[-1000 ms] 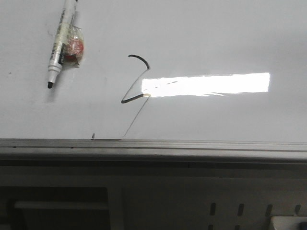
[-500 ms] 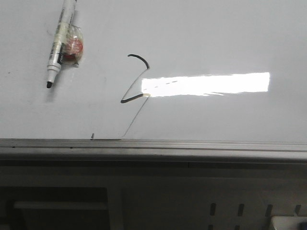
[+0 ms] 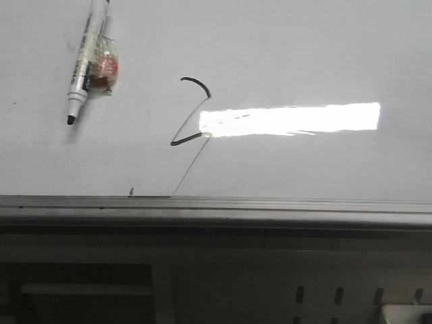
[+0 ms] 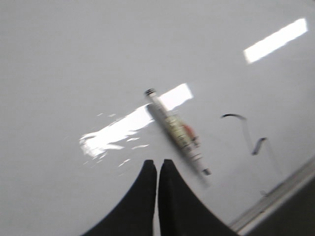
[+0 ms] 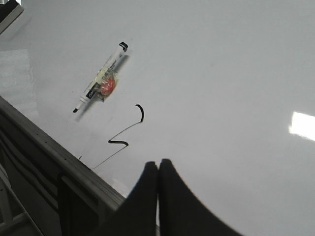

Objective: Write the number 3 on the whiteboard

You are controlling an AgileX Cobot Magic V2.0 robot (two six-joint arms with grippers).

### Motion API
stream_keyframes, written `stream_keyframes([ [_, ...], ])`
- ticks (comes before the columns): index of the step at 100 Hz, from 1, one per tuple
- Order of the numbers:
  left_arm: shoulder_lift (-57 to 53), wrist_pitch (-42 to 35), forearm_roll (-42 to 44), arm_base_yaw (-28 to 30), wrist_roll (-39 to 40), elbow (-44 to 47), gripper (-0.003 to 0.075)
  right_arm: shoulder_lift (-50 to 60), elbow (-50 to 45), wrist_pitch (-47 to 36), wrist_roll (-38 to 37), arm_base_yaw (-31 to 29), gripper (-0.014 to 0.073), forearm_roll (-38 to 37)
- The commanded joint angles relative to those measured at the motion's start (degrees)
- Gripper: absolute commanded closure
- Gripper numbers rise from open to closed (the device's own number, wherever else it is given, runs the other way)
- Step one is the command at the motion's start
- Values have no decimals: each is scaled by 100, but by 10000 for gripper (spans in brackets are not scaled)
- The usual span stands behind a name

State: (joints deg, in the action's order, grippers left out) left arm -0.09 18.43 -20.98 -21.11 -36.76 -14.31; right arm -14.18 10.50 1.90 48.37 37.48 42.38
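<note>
Closed pincer beside marker

The marker lies on the whiteboard, far and to the left. The number 3 sits to its right, nearer the frame edge.

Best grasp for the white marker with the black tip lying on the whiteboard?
Grip the white marker mid-barrel, on the side away from the red-and-clear taped lump, fingers across its long axis, coming straight down onto the whiteboard. It lies flat, uncapped tip toward the silver frame edge, so avoid the tip. The left gripper, shut, looks nearer.
</note>
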Motion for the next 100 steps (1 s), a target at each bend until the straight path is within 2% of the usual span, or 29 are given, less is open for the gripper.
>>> stream_keyframes([
  [1,-179,-753,871,624,1301,275,741,-42,149,-393,16,-28,658,18],
  [4,-148,-802,1122,818,1898,380,741,-42,149,-393,16,-28,658,18],
  [9,-121,-802,1338,1126,2413,546,741,-42,149,-373,16,-28,658,18],
  [19,-121,-816,1314,1562,2488,859,741,-42,149,-396,16,-28,658,18],
  [31,-132,-827,1314,1531,2548,1212,741,-42,149,-396,16,-28,658,18],
  [44,-132,-817,1304,1531,3183,1544,741,-42,149,-396,16,-28,658,18],
  [53,-132,-449,1304,1531,3436,1653,741,-42,149,-396,16,-28,658,18],
  [64,-132,-46,1304,1531,3453,1653,741,-42,149,-396,16,-28,658,18],
  [100,-132,-47,1304,1531,3453,1653,741,-42,149,-396,16,-28,658,18],
])
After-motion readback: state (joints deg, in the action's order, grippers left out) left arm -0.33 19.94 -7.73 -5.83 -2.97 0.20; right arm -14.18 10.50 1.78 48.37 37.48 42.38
